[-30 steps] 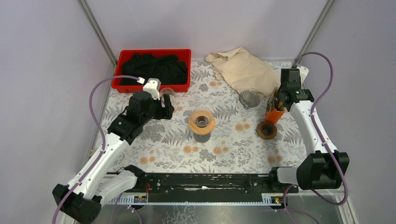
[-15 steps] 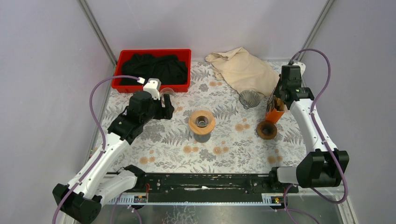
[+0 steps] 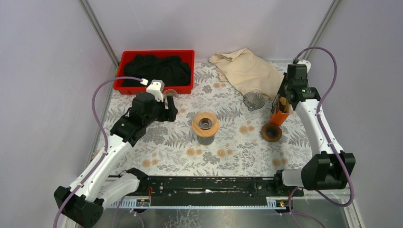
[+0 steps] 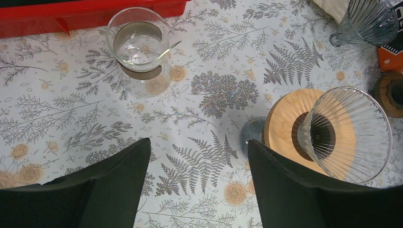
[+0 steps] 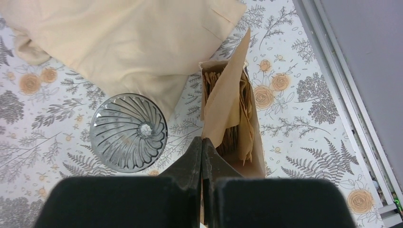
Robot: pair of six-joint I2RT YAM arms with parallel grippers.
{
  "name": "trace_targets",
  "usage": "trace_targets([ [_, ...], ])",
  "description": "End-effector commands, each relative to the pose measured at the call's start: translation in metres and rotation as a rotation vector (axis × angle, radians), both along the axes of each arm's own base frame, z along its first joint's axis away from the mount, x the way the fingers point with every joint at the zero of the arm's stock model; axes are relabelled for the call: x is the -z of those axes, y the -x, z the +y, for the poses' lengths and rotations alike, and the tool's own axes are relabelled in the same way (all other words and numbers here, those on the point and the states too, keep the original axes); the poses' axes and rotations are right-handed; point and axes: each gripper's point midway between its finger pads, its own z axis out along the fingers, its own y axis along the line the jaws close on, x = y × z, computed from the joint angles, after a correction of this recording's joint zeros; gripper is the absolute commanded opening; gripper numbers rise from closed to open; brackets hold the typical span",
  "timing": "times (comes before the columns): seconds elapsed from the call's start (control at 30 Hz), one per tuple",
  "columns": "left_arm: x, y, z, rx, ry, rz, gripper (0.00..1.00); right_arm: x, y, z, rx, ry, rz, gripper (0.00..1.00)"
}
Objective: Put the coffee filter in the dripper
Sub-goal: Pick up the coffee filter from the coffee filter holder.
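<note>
Jaws — right gripper (image 5: 202,145) pinched on coffee filter (image 5: 224,95) | left gripper (image 4: 197,148) spread wide

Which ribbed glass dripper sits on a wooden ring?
The central ribbed glass dripper; the other dripper stands directly on the floral tablecloth by the filter box.

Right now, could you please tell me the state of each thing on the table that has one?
Left hand: open, empty.
Right hand: shut on the coffee filter.
Filter box: open, upright.
Coffee filter: pinched, partly out of the filter box.
Centre dripper: empty, on its wooden collar.
Second dripper: upright, empty.
Glass jug: upright, empty.
</note>
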Motion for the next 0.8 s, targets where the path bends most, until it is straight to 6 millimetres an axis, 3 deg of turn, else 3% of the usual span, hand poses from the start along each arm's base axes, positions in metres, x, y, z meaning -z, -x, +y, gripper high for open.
trace_targets([
  [0.0,-0.008,-0.008,-0.004,0.011,0.023,-0.049,0.82,-0.057,-0.006,0.001,-0.011,-0.010,-0.169,0.00],
  [0.17,-0.010,-0.007,-0.008,0.034,0.038,-0.049,0.82,-0.085,0.001,0.001,-0.017,-0.011,-0.246,0.00],
  [0.3,-0.014,-0.005,-0.016,0.077,0.067,-0.055,0.82,-0.103,0.003,0.013,-0.075,-0.045,-0.300,0.00],
  [0.5,-0.026,0.000,-0.030,0.144,0.128,-0.084,0.82,-0.126,0.001,0.043,-0.199,-0.160,-0.393,0.00],
  [0.77,-0.062,0.001,-0.050,0.185,0.266,-0.141,0.82,-0.146,-0.003,0.094,-0.390,-0.335,-0.466,0.00],
])
